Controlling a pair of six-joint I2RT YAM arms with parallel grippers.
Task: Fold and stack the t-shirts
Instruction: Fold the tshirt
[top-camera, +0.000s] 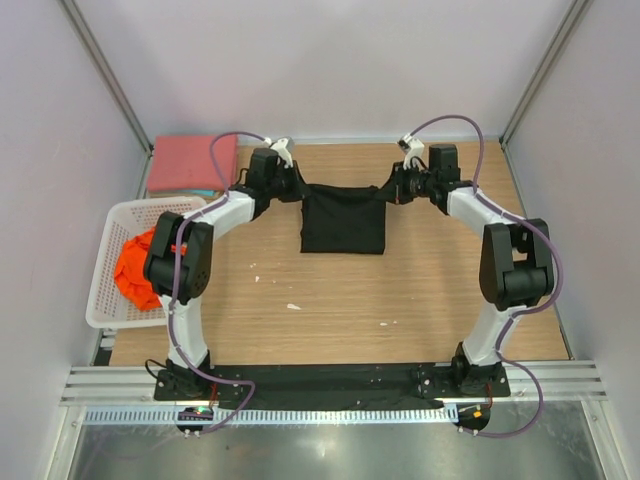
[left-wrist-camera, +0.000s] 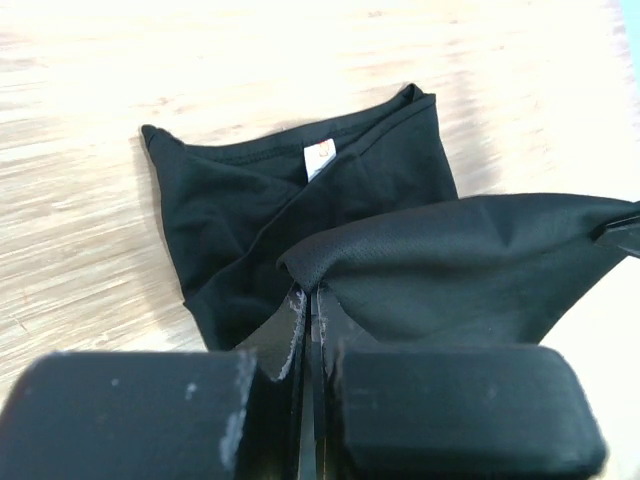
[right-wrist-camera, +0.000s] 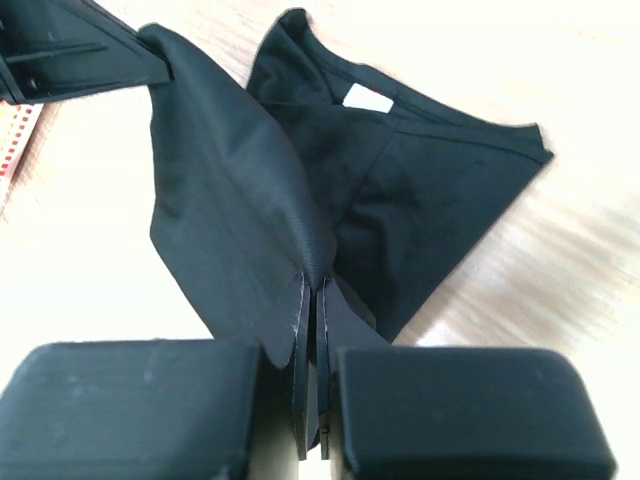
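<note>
i am gripping the black t-shirt (top-camera: 343, 225) with both arms at the far side of the bench (top-camera: 400, 300). my left pincer (left-wrist-camera: 308, 300) is pinching tight on one upper corner of the cloth, with nothing but fabric in its grip. my right pincer (right-wrist-camera: 310, 290) is clamping the opposite upper corner in the same way. the edge between the two is stretching roughly level and riding above the wood. the lower part of the shirt is lying on the bench in a folded, roughly square shape. in the wrist views the neckline is showing beneath the raised flap, with a small white label (left-wrist-camera: 319, 158) sitting at the collar. each wrist camera is also catching the other pincer at the far end of the taut cloth. the pinkish-red t-shirt (top-camera: 192, 163) is lying at the far left corner of the bench, seemingly folded flat, just behind my left arm. the bright orange t-shirt (top-camera: 135, 268) is sitting crumpled inside the white mesh basket (top-camera: 108, 318). the basket is resting at the left edge of the bench, well apart from the black t-shirt.
</note>
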